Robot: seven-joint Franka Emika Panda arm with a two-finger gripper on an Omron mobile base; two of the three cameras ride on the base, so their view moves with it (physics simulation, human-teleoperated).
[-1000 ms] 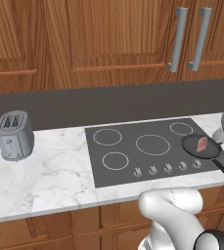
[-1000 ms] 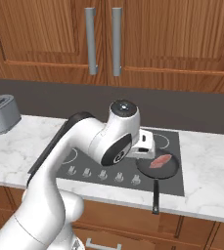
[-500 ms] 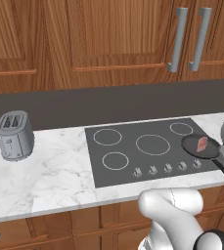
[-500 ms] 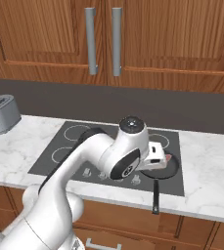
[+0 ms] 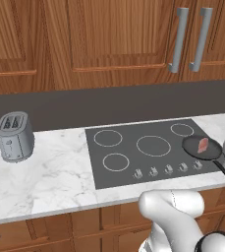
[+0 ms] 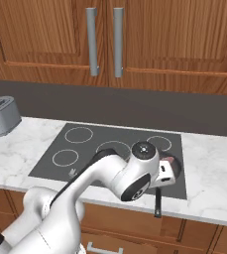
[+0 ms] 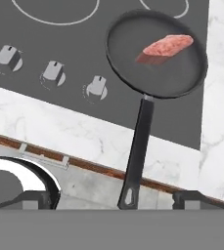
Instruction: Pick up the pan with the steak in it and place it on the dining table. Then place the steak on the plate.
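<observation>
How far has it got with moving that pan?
Nothing is finished: the pan sits on the cooktop with the steak inside. In hand now: the open gripper hovers at the pan's handle, not gripping. Lifting, carrying and plating remain.

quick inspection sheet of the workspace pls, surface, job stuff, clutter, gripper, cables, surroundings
surface: white-grey marble counter with a dark cooktop set into it.
job's things: black pan on the cooktop's front right corner, handle sticking out past the counter edge; steak lies inside the pan.
clutter: silver toaster on the counter, left of the cooktop.
grippers: gripper open, holding nothing, fingertips either side of the handle end in the hand view.
cables: nothing seen.
surroundings: wooden cabinets with metal handles above, dark backsplash behind the counter.
</observation>
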